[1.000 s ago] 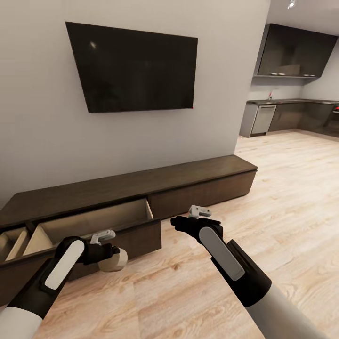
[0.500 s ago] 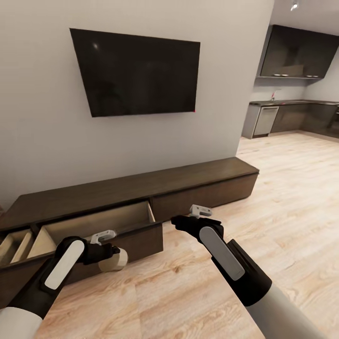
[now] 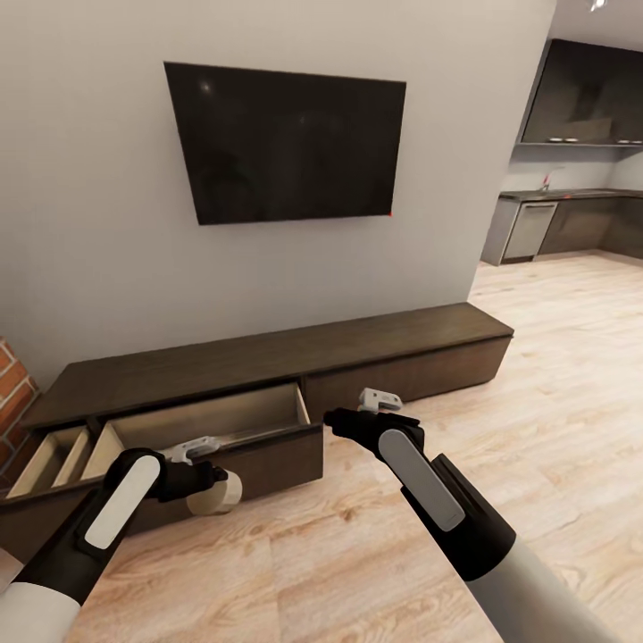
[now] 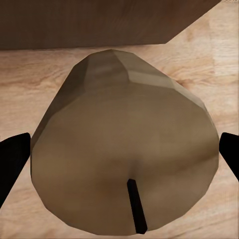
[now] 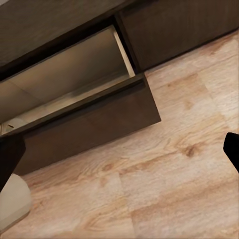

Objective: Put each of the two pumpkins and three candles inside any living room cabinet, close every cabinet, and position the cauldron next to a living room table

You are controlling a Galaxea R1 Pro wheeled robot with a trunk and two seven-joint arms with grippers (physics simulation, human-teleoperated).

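Note:
A stubby cream candle (image 3: 214, 494) hangs just above the floor, in front of the cabinet's (image 3: 268, 357) open drawer (image 3: 214, 418). My left gripper (image 3: 207, 479) is shut on it. In the left wrist view the candle (image 4: 124, 149) with its black wick sits between the two dark fingertips (image 4: 12, 159). My right gripper (image 3: 336, 418) is open and holds nothing. It hovers over the floor near the drawer's right corner. In the right wrist view a pale candle shows inside the drawer, at its left end, and the held candle (image 5: 12, 204) shows at the edge. No pumpkins are in view.
A second drawer (image 3: 54, 455) stands open at the cabinet's far left, beside a brick wall edge (image 3: 13, 384). A black TV (image 3: 286, 143) hangs on the wall above. Wooden floor runs to the right toward the grey kitchen units (image 3: 572, 214).
The whole picture has shifted right, so the camera has moved; the far-left drawer and the brick edge now show more. Both arms keep their pose and the candle stays held.

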